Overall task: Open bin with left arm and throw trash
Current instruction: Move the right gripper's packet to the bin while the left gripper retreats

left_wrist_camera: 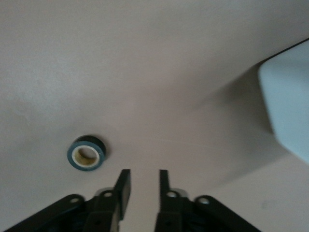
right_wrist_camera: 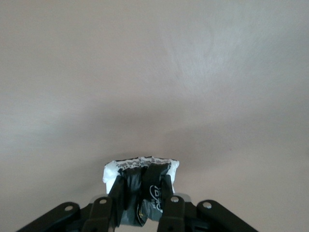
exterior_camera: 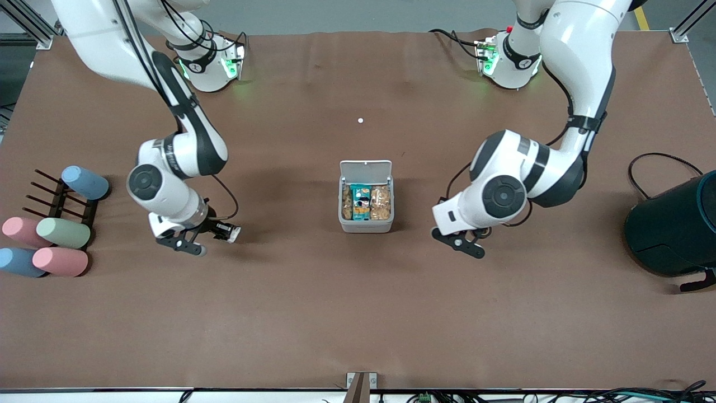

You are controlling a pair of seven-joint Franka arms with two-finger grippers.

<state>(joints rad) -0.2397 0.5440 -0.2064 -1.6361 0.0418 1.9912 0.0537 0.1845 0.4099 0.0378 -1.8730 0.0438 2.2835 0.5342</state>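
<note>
The small white bin [exterior_camera: 366,226] stands mid-table with its lid [exterior_camera: 366,168] swung up and open; snack packets [exterior_camera: 366,202] lie inside. My left gripper [exterior_camera: 469,246] hangs low over the table beside the bin, toward the left arm's end, open and empty [left_wrist_camera: 145,175]. The dark tape roll [left_wrist_camera: 87,153] lies on the mat just ahead of its fingers, and a corner of the bin [left_wrist_camera: 289,106] shows there too. My right gripper [exterior_camera: 219,229] is low toward the right arm's end, shut on the black crumpled wrapper [right_wrist_camera: 145,170]. The white band loop is out of view.
A big dark teal cylinder [exterior_camera: 674,229] with a black cable [exterior_camera: 654,159] stands at the left arm's end. A black rack [exterior_camera: 61,198] and several pastel cylinders [exterior_camera: 62,232] sit at the right arm's end. A tiny white dot [exterior_camera: 360,120] lies farther from the camera than the bin.
</note>
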